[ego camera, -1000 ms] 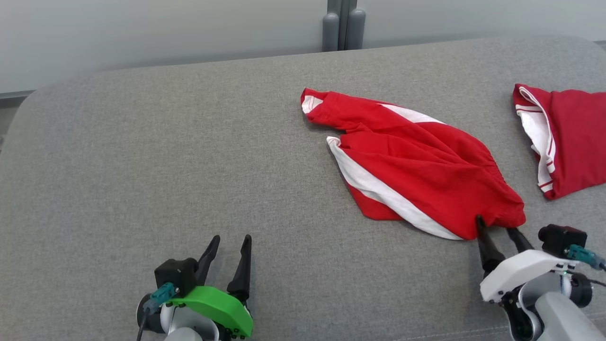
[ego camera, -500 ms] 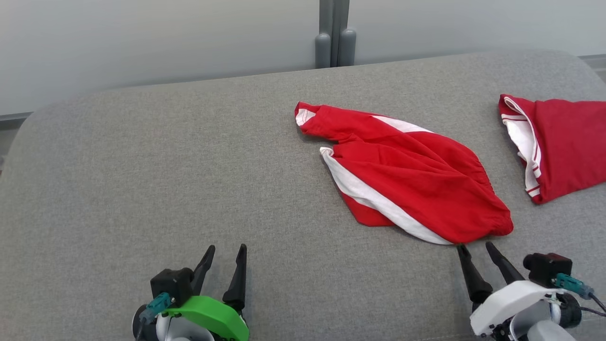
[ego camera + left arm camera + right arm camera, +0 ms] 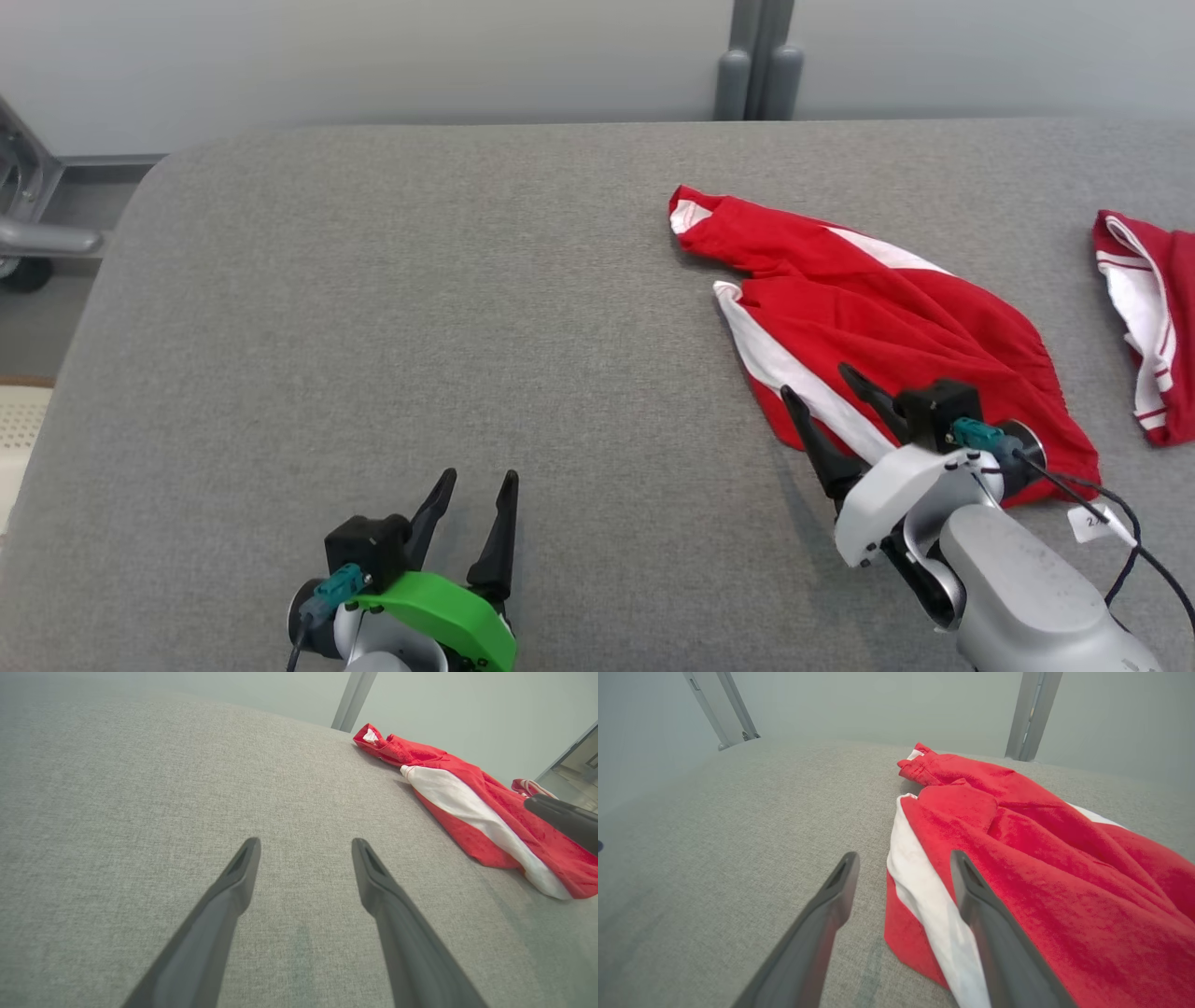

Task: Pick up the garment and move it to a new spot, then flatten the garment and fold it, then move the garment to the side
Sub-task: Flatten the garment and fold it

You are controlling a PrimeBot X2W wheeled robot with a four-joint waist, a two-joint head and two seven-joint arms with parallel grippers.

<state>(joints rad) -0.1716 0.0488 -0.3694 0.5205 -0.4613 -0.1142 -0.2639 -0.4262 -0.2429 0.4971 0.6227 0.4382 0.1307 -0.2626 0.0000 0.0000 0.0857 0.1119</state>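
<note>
A red garment [image 3: 896,317] with white stripes lies crumpled on the grey padded surface [image 3: 420,280], right of centre. My right gripper [image 3: 814,379] hovers open over the garment's near left corner. In the right wrist view, the right gripper [image 3: 903,855] has one finger over the white stripe and the other over bare surface, with nothing held; the garment [image 3: 1041,858] spreads to the right. My left gripper [image 3: 480,474] stands open low on the surface, well to the left of the cloth. From the left wrist, the left gripper [image 3: 304,842] is empty and the garment [image 3: 509,812] lies at the far right.
A second red and white garment [image 3: 1148,317] lies at the right edge. A small white tag [image 3: 1090,523] sits by my right arm's cable. A grey post [image 3: 756,65] stands behind the surface and a metal frame [image 3: 28,243] beyond its left edge.
The head camera has shifted. My right gripper left the garment's near right corner, drew back, then moved left to the near left corner, staying open. The garment and left gripper kept their places.
</note>
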